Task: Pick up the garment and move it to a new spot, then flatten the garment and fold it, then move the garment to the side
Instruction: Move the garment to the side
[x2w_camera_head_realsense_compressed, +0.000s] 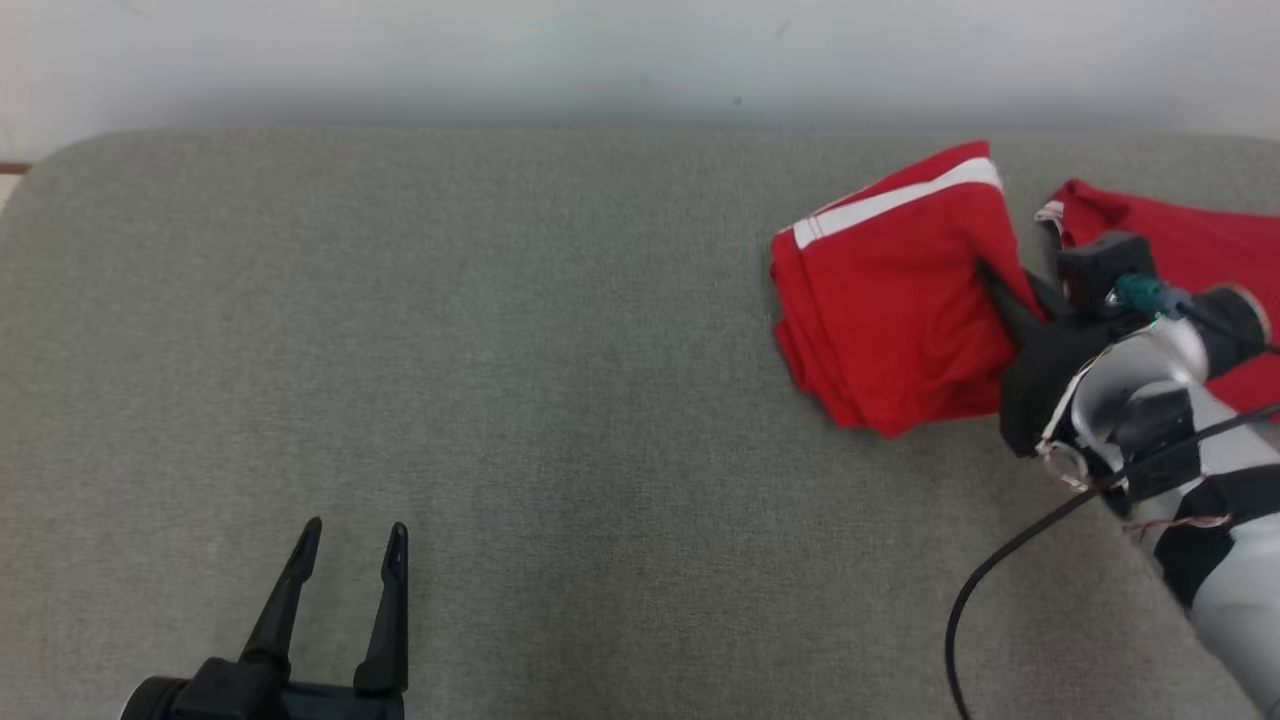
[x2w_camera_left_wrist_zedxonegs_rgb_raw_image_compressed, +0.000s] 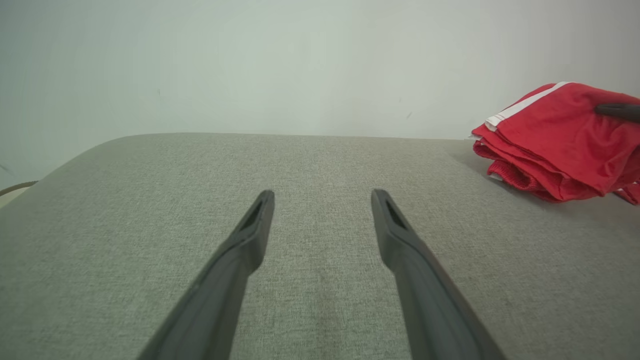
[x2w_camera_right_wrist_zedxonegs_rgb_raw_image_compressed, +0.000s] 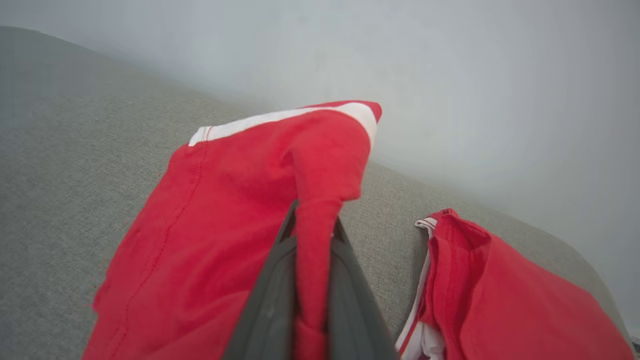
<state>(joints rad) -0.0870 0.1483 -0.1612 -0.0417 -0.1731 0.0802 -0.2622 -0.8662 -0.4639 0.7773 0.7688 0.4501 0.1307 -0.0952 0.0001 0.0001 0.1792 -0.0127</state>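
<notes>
Right gripper (x2w_camera_head_realsense_compressed: 988, 270) upper right of frame, jaws clamped on fold of red garment (x2w_camera_head_realsense_compressed: 890, 300). Left gripper (x2w_camera_head_realsense_compressed: 353, 537) lower left, jaws apart, over grey surface (x2w_camera_head_realsense_compressed: 550, 350).

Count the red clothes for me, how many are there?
2. The folded red garment sits far right, pinched by the right hand. The second red garment lies right of it, partly behind that arm. More may be hidden past the picture's edge.
</notes>
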